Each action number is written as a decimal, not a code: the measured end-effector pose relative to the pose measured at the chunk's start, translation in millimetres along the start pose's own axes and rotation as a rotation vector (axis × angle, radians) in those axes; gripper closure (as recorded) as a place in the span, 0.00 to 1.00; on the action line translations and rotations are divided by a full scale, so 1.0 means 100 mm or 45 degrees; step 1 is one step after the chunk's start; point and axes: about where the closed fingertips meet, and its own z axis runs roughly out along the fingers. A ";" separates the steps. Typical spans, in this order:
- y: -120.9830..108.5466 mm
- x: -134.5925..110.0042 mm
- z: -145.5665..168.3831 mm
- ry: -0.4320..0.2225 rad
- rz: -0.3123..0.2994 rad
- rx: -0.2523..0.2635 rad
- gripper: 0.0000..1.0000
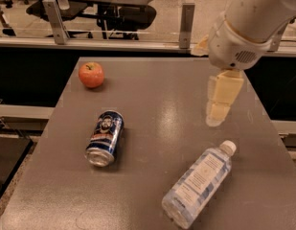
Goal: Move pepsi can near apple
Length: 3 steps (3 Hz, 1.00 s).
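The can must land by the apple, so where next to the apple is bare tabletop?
Bare table lies right of the apple, stretching to the gripper hovering above the right side, and in front of it, down to the pepsi can. Behind and left of the apple the edges are close. The water bottle crowds the front right.

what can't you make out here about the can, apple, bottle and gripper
- Gripper, over the right side of the table: the single camera view doesn't show its height above the surface. Its arm is cut off by the top edge.
- Pepsi can, lying on its side: far end and underside hidden by its own body.
- Water bottle: label print too small to read.
- Apple: back side hidden.
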 end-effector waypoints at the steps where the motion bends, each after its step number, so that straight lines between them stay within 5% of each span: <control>1: -0.07 -0.41 0.23 -0.075 -0.191 -0.051 0.00; 3: 0.06 -1.23 0.60 -0.206 -0.634 -0.175 0.00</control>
